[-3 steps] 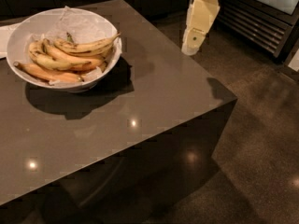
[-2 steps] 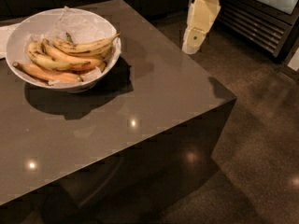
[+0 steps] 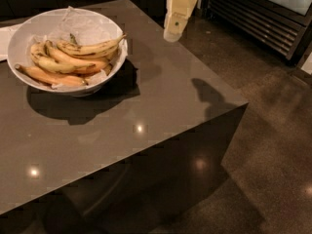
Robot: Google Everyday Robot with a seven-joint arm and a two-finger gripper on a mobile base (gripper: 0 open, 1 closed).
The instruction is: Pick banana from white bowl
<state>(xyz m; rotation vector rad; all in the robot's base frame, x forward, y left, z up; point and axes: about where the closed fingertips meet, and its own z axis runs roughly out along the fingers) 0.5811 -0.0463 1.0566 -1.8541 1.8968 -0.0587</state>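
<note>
We are seeing the long speckled banana [image 3: 90,48] lying topmost in the paper-lined white bowl [image 3: 22,35], stem pointing right; our gripper [image 3: 171,33] is hovering well right of it

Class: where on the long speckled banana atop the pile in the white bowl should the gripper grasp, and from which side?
Probably its middle, from above, closing across its width: the banana lies topmost, upper side bare, while the white bowl walls off the sides. The gripper hangs to the right of the bowl in view.

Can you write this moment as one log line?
pincer: in the air, right of white bowl | banana: in white bowl, untouched
</note>
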